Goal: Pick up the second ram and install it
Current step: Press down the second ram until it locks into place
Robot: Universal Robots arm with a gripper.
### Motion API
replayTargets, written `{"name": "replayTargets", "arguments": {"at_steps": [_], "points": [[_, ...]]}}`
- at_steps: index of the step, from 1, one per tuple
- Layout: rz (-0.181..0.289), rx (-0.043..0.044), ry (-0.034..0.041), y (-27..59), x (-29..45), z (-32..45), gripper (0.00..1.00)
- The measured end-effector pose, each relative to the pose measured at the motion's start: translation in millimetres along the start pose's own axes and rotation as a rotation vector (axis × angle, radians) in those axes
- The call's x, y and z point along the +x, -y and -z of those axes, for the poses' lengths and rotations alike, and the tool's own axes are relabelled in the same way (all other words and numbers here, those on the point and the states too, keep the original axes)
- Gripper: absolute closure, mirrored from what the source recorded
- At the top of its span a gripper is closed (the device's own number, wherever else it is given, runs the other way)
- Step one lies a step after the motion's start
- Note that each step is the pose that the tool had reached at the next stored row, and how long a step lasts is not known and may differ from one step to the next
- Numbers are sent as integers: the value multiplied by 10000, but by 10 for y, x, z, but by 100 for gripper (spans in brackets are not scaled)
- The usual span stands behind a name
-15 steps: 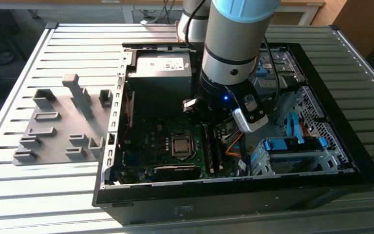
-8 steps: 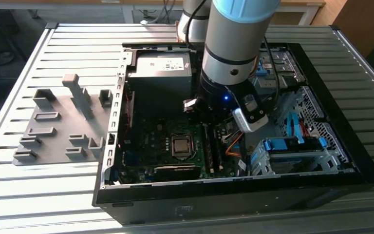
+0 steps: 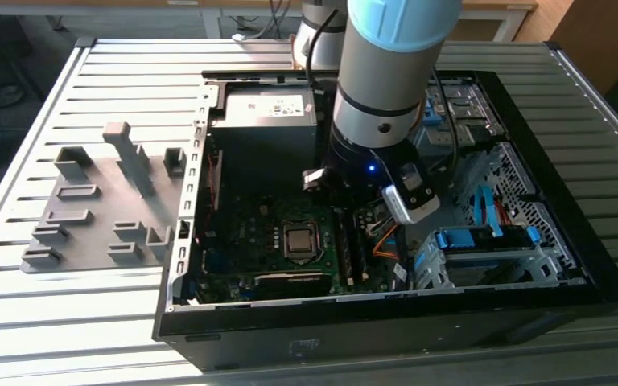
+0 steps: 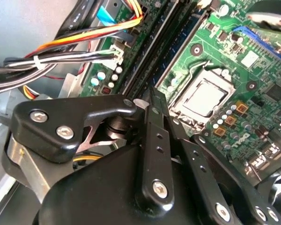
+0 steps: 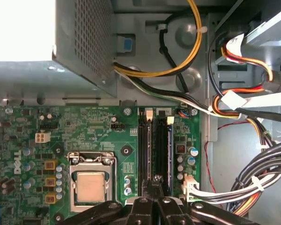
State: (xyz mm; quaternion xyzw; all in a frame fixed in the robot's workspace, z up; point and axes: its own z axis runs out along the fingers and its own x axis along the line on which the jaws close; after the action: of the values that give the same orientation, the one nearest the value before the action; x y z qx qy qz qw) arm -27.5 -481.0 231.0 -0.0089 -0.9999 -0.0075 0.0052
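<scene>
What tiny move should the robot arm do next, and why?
Probably ease straight down a little: the gripper hangs right above the long black memory slots on the green motherboard, lined up with them.

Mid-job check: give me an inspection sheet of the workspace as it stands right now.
Surface: slatted metal table carrying an open computer case.
Job's things: a blue ram stick stands in a memory slot on the motherboard; cannot tell whether it is the second one.
Clutter: grey slotted holder at the exterior view's left of the case, nothing in it; light-blue drive clips inside the case.
End effector: low over the memory slots, beside the processor socket.
Cables: bundled wires run beside the slots, apart from the end effector.
Surroundings: wooden furniture beyond the table.
</scene>
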Motion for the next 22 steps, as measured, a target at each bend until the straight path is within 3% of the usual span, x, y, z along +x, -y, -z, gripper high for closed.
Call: {"name": "replayTargets", "arguments": {"at_steps": [22], "points": [[0, 7, 0, 37, -6, -116, 89]]}}
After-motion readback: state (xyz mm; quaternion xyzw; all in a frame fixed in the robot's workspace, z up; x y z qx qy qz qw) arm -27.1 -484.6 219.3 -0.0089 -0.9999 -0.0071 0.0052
